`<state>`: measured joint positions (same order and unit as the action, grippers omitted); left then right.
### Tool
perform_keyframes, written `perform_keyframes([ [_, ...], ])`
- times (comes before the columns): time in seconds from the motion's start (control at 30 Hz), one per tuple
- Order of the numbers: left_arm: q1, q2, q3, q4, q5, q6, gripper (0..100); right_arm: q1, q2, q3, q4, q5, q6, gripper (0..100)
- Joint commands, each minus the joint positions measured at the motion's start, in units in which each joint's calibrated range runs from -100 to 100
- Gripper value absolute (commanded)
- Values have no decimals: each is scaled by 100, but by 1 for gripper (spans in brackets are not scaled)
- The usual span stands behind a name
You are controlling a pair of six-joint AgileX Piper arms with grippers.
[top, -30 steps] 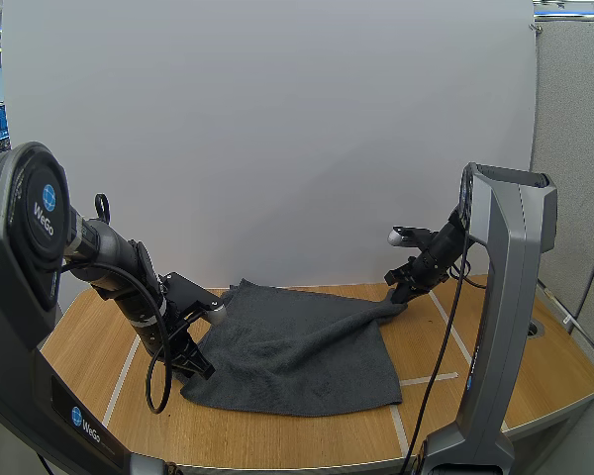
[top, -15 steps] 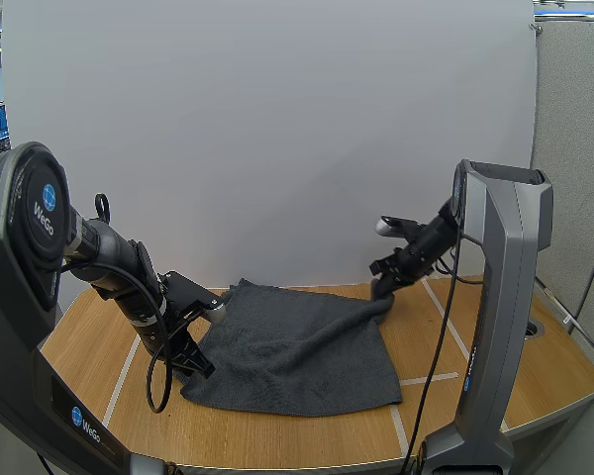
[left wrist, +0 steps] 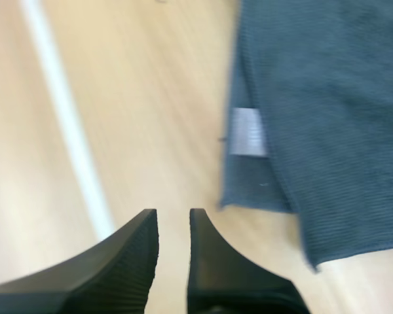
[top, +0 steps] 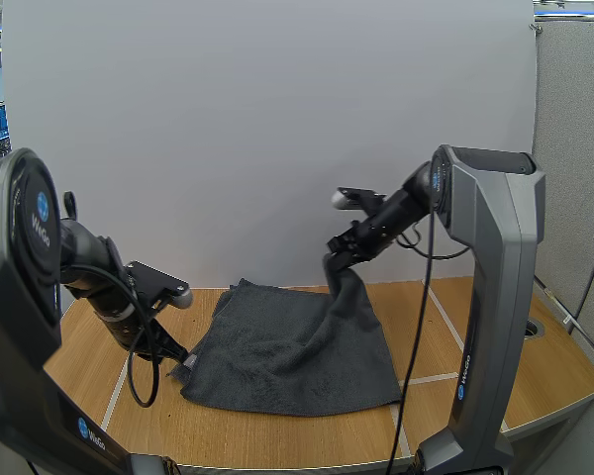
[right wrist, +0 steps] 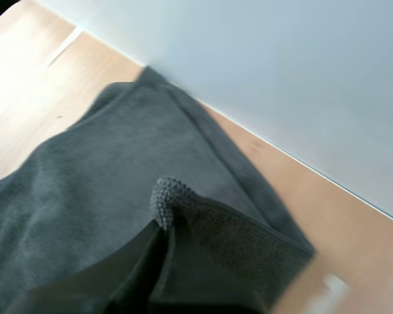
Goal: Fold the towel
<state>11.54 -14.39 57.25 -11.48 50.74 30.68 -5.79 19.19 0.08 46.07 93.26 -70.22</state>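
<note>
It looked like a robotics lab: a rounded wooden counter point(top: 307, 435) marked with white tape lines point(left wrist: 69, 114), a plain white board point(top: 267, 139) standing behind it, and a grey office partition point(top: 574, 148) alongside.

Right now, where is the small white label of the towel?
In the left wrist view, the label lies at the edge of the towel, near a corner flat on the table, just ahead of the left gripper.
</note>
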Motion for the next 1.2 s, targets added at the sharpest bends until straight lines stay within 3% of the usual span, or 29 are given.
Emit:
perform_keyframes([
  [0.0,438,-773,-1,-21,182,243,29,393,-103,7,197,-340,-23,0],
  [0.23,773,-1254,-1,-21,412,431,29,775,-103,7,320,-1012,-23,0],
  [0.83,1387,-1315,-1,-657,426,821,29,1506,159,7,372,-3072,84,0],
  [0.97,1475,-1315,-1,-742,426,842,29,1590,289,-5,381,-3313,75,0],
  [1.17,1482,-1315,-1,-902,552,864,29,1662,496,-2,386,-3822,65,0],
])
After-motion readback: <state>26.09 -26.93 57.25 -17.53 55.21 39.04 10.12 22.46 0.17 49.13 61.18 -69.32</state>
